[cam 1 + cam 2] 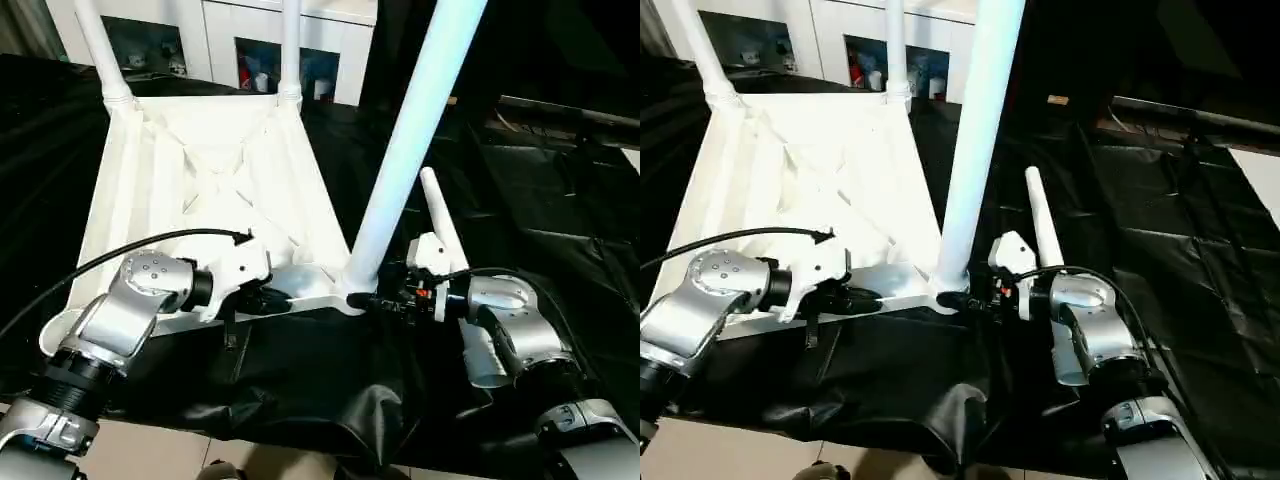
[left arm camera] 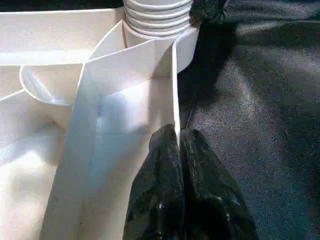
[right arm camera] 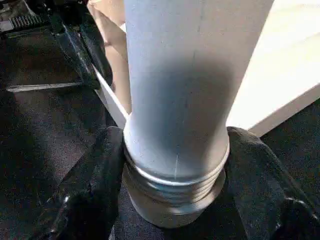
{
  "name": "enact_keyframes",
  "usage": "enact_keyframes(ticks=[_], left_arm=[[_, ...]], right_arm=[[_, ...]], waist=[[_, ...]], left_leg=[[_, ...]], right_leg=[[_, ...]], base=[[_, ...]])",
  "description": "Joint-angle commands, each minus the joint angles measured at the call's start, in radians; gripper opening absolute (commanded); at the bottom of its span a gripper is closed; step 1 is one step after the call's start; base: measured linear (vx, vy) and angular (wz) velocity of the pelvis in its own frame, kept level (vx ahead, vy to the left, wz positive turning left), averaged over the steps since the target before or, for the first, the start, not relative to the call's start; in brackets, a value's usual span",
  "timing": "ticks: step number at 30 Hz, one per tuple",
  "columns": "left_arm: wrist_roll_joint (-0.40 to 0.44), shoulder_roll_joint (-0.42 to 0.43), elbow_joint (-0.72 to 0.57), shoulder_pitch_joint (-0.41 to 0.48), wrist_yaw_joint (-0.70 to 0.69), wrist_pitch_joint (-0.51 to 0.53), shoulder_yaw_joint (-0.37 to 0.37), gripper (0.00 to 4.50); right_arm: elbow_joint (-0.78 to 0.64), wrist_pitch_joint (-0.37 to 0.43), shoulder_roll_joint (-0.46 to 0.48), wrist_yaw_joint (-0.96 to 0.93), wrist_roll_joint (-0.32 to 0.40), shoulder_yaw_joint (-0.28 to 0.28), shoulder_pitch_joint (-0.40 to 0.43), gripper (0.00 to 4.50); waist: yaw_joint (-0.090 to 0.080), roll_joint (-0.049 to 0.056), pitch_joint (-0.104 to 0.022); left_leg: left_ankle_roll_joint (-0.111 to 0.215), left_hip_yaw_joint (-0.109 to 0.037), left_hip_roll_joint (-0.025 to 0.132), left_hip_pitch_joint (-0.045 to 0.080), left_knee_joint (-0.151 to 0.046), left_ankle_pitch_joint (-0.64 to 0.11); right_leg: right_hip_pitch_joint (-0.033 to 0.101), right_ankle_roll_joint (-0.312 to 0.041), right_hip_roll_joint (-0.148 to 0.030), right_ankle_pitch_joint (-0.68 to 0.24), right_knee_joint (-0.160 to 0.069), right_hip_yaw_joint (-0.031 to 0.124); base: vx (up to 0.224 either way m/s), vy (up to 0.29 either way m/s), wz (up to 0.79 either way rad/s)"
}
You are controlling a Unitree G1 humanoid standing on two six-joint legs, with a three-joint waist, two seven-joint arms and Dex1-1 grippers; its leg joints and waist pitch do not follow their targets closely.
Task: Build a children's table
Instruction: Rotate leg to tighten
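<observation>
Right wrist view: right gripper (image 3: 175, 170) straddles third leg (image 3: 175, 90) at its threaded base, fingers touching both sides.
Leg axis runs 12 o'clock from near-right socket; left gripper (image 2: 180, 150) pinched shut on tabletop (image 1: 200, 160) rim.

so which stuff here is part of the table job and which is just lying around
Part of the job:
- table top, upside down
- three legs standing in its corners, nearest one
- loose leg on the cloth

Just lying about:
- black cloth
- white cabinet behind
</observation>
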Motion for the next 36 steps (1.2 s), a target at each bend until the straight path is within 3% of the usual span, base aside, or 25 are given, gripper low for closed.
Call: enact_keyframes(ticks=[1,5,7,8,9,10,15,17,18,21,22,27,29,31,33,34,36], left_arm=[[0.001,-0.007,-0.006,0.006,-0.015,-0.007,-0.022,0.0],[0.037,-0.033,0.029,0.001,0.057,0.025,-0.027,0.0],[0.066,-0.092,0.085,-0.018,0.164,0.052,-0.02,0.0],[0.089,-0.149,0.132,-0.037,0.252,0.071,-0.02,0.0],[0.091,-0.154,0.136,-0.039,0.258,0.072,-0.02,0.0],[0.096,-0.173,0.151,-0.046,0.282,0.079,-0.021,0.0],[0.135,-0.324,0.263,-0.126,0.451,0.113,-0.036,0.0],[0.139,-0.346,0.283,-0.142,0.469,0.113,-0.038,0.0],[0.145,-0.364,0.306,-0.161,0.479,0.101,-0.044,0.0],[0.158,-0.39,0.35,-0.193,0.479,0.074,-0.049,0.0],[0.16,-0.39,0.357,-0.198,0.473,0.066,-0.05,0.0],[0.159,-0.385,0.373,-0.206,0.45,0.052,-0.051,0.0],[0.163,-0.386,0.388,-0.212,0.457,0.016,-0.047,0.0],[0.159,-0.395,0.394,-0.218,0.469,-0.032,-0.034,0.0],[0.14,-0.403,0.383,-0.218,0.462,-0.028,-0.017,0.0],[0.105,-0.411,0.354,-0.213,0.433,-0.021,0.003,0.27],[0.047,-0.413,0.275,-0.203,0.409,0.024,0.044,0.43]], right_arm=[[0.009,0.001,-0.001,0.018,0.008,-0.003,-0.004,2.64],[0.058,0.015,0.022,-0.126,-0.032,-0.019,-0.006,2.64],[0.103,0.026,0.068,-0.31,-0.057,-0.048,-0.004,2.64],[0.123,0.033,0.118,-0.45,-0.065,-0.071,0.004,2.64],[0.124,0.033,0.122,-0.461,-0.066,-0.073,0.004,2.64],[0.128,0.033,0.14,-0.503,-0.068,-0.079,0.007,2.64],[0.153,0.063,0.304,-0.838,-0.057,-0.141,-0.013,2.64],[0.16,0.065,0.326,-0.877,-0.055,-0.146,-0.022,2.64],[0.16,0.058,0.341,-0.899,-0.065,-0.14,-0.033,2.64],[0.149,0.036,0.363,-0.899,-0.07,-0.139,-0.044,2.64],[0.138,0.026,0.364,-0.879,-0.06,-0.144,-0.041,2.99],[0.102,-0.003,0.352,-0.857,-0.041,-0.16,-0.032,3.43],[0.018,0.017,0.327,-0.89,-0.066,-0.153,-0.007,3.53],[-0.088,0.056,0.293,-0.888,-0.077,-0.136,0.035,3.53],[-0.142,0.084,0.279,-0.877,-0.07,-0.132,0.062,3.53],[-0.209,0.12,0.261,-0.866,-0.068,-0.132,0.101,3.59],[-0.317,0.163,0.233,-0.847,-0.071,-0.127,0.17,3.62]], waist=[[0.002,0.014,-0.077],[0.0,0.016,-0.073],[-0.003,0.017,-0.066],[-0.006,0.017,-0.058],[-0.009,0.018,-0.056],[-0.008,0.016,-0.063],[-0.014,0.025,-0.064],[-0.014,0.027,-0.067],[-0.013,0.033,-0.07],[-0.01,0.03,-0.075],[-0.007,0.033,-0.081],[-0.003,0.036,-0.086],[0.0,0.035,-0.088],[0.004,0.035,-0.092],[0.004,0.033,-0.093],[0.008,0.028,-0.093],[0.015,0.031,-0.097]], left_leg=[[0.068,0.004,0.02,0.007,-0.053,-0.125],[0.05,0.003,0.021,0.007,-0.057,-0.155],[0.023,0.002,0.019,0.011,-0.059,-0.207],[0.001,0.0,0.017,0.018,-0.063,-0.27],[-0.013,-0.002,0.018,0.021,-0.064,-0.298],[-0.025,-0.009,0.015,0.025,-0.062,-0.32],[-0.02,-0.011,0.014,0.024,-0.064,-0.352],[-0.026,-0.014,0.011,0.03,-0.063,-0.383],[-0.023,-0.015,0.011,0.031,-0.062,-0.392],[-0.016,-0.013,0.01,0.026,-0.061,-0.39],[-0.013,-0.013,0.011,0.023,-0.061,-0.373],[-0.001,-0.009,0.013,0.014,-0.061,-0.332],[0.001,-0.007,0.01,0.01,-0.062,-0.31],[0.005,-0.008,0.012,0.005,-0.061,-0.259],[0.012,-0.005,0.012,0.007,-0.059,-0.247],[0.021,-0.003,0.01,0.005,-0.058,-0.227],[0.028,-0.002,0.013,0.006,-0.056,-0.197]], right_leg=[[0.065,-0.253,-0.065,-0.099,-0.053,0.046],[0.063,-0.248,-0.065,-0.144,-0.059,0.046],[0.059,-0.225,-0.065,-0.24,-0.069,0.045],[0.053,-0.197,-0.067,-0.363,-0.083,0.043],[0.049,-0.177,-0.067,-0.425,-0.089,0.043],[0.051,-0.136,-0.073,-0.505,-0.098,0.042],[0.039,-0.114,-0.068,-0.517,-0.104,0.041],[0.036,-0.099,-0.063,-0.527,-0.107,0.034],[0.035,-0.095,-0.065,-0.523,-0.109,0.034],[0.038,-0.1,-0.065,-0.488,-0.108,0.036],[0.043,-0.109,-0.066,-0.46,-0.103,0.038],[0.05,-0.136,-0.067,-0.386,-0.095,0.041],[0.054,-0.129,-0.065,-0.378,-0.095,0.042],[0.063,-0.133,-0.062,-0.307,-0.086,0.043],[0.06,-0.147,-0.064,-0.273,-0.082,0.045],[0.064,-0.147,-0.063,-0.264,-0.082,0.046],[0.065,-0.157,-0.065,-0.219,-0.075,0.048]], base=[[0.0,0.0,0.0],[0.0,0.0,0.0],[0.0,0.0,0.0],[-0.056,0.0,-0.02],[0.0,0.0,0.0],[0.0,0.0,0.0],[0.0,0.0,0.0],[0.0,0.0,0.0],[0.0,0.0,0.0],[0.0,0.0,0.0],[0.0,0.0,0.0],[0.0,0.0,0.0],[0.0,0.0,0.0],[0.0,0.0,0.0],[0.026,-0.003,0.01],[0.0,0.0,0.0],[0.0,0.0,0.0]])
